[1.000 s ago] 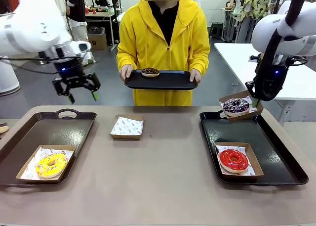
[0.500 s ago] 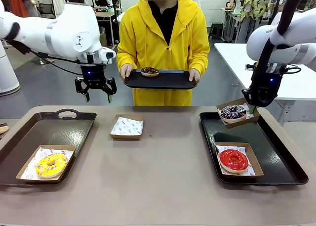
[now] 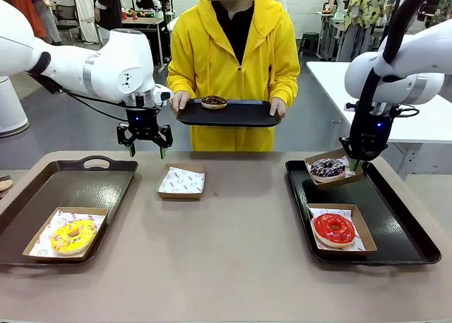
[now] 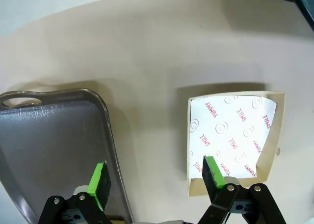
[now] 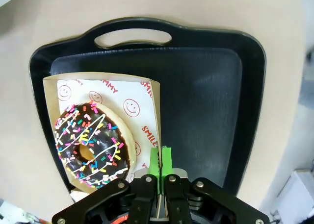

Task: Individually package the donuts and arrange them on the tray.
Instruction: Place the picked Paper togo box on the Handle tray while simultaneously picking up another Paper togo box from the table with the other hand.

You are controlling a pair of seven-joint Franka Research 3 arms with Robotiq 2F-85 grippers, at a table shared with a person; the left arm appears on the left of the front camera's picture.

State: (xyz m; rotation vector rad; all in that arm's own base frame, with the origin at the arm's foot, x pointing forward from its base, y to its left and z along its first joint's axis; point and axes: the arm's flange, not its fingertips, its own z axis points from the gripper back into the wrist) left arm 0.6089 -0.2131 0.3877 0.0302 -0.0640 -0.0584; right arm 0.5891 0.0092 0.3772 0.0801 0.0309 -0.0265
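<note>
The left arm has swung in from the side. The left gripper (image 3: 146,149) (image 4: 157,177) now hangs over the table (image 3: 233,273) with its jaws spread wide, between the left tray (image 3: 70,185) and the empty box (image 3: 181,181) (image 4: 230,136). The right gripper (image 3: 353,165) (image 5: 160,165), clenched on the rim of a loaded box (image 3: 342,181) (image 5: 142,101), has brought it down and inward over the far corner of the right tray (image 3: 395,217). The sprinkled donut (image 3: 327,167) (image 5: 91,143) sits inside. The person (image 3: 233,47) holds the chocolate donut (image 3: 214,102) on a tray as before. The yellow donut (image 3: 72,236) and red donut (image 3: 334,228) lie unmoved.
</note>
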